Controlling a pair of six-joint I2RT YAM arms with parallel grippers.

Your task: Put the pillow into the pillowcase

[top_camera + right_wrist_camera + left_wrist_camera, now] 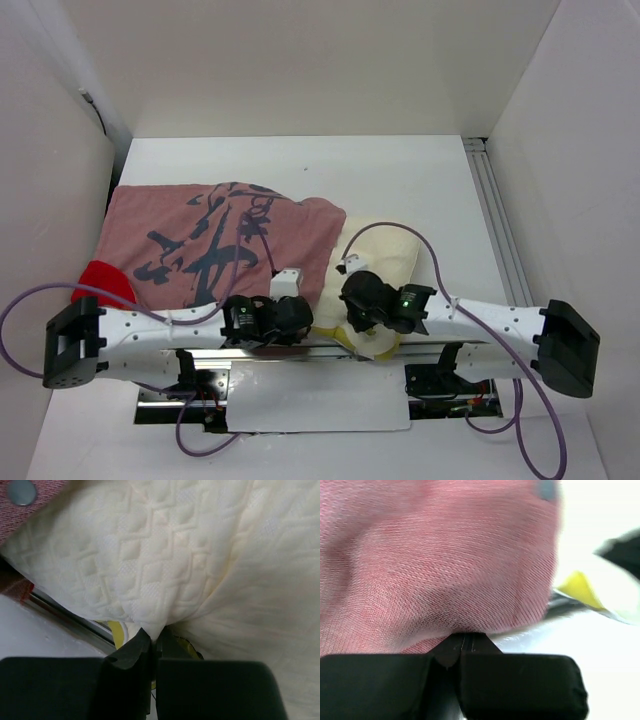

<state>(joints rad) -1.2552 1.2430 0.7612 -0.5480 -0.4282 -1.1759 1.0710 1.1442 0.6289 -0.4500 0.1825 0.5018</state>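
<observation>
The pillowcase [215,240] lies on the table's left half, faded pinkish-red side up with dark markings. Its right edge covers part of the cream-white pillow [385,250], which sticks out to the right. My left gripper [292,318] is shut on the pillowcase's near right edge; the pink weave [445,565] fills the left wrist view above the closed jaws. My right gripper [352,312] is shut on a fold of the pillow's quilted fabric [165,580] at its near edge. A yellow edge [116,630] shows beside the jaws, and a snap button [21,491] on the pillowcase hem.
A bright red patch of the pillowcase [103,280] shows at the near left. White walls enclose the table on left, back and right. A metal rail [498,220] runs along the right side. Purple cables [420,245] loop over the pillow and pillowcase.
</observation>
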